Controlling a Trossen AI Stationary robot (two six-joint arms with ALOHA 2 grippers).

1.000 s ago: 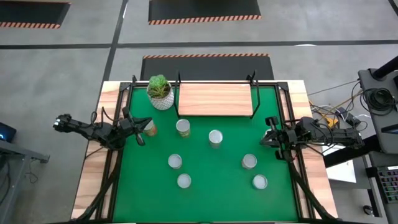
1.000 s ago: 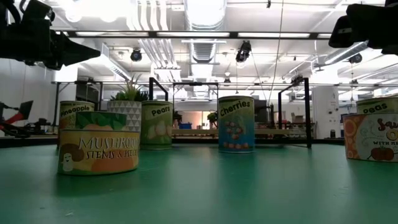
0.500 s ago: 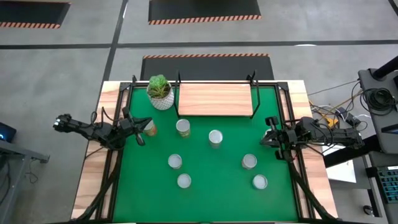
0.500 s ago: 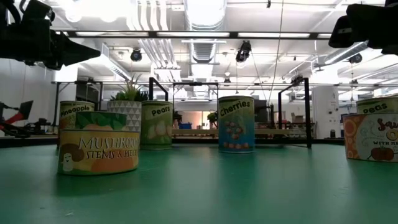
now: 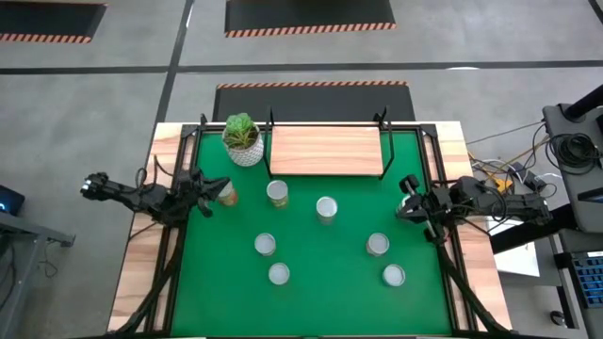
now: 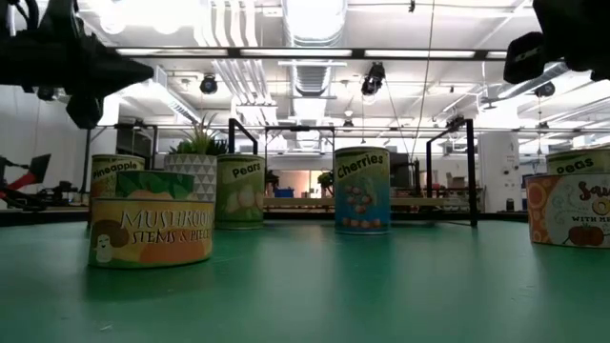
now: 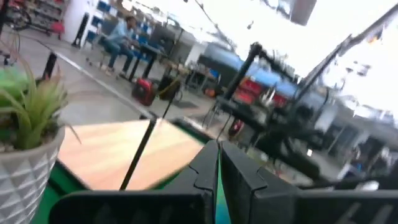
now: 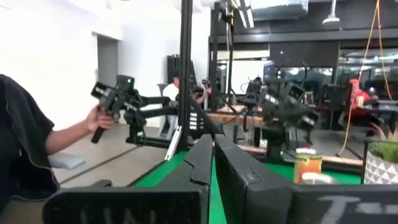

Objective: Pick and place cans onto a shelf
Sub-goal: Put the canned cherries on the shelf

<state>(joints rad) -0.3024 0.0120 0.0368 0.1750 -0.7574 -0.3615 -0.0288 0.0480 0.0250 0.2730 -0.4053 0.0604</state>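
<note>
Several short cans with silver tops stand upright on the green mat (image 5: 311, 282): one (image 5: 226, 194) beside my left gripper, others near the middle (image 5: 277, 193) (image 5: 326, 208) and toward the near edge (image 5: 265, 245) (image 5: 377, 245). The wooden shelf (image 5: 327, 151) stands at the far edge on thin black posts, with nothing on it. My left gripper (image 5: 209, 198) (image 7: 218, 167) hovers shut at the mat's left side, above and just left of the nearest can. My right gripper (image 5: 406, 203) (image 8: 212, 158) hovers shut at the mat's right side, touching nothing.
A white pot with a green plant (image 5: 243, 141) stands left of the shelf. Black frame posts (image 5: 435, 160) run along the mat's sides. In the low view, labelled cans (image 6: 151, 232) (image 6: 362, 191) stand across the mat. A person (image 8: 25, 155) shows beyond the table.
Both arms have stirred in place. My left gripper has turned about its wrist and shifted slightly toward the far edge. My right gripper has turned a little and shifted slightly. The cans have not moved.
</note>
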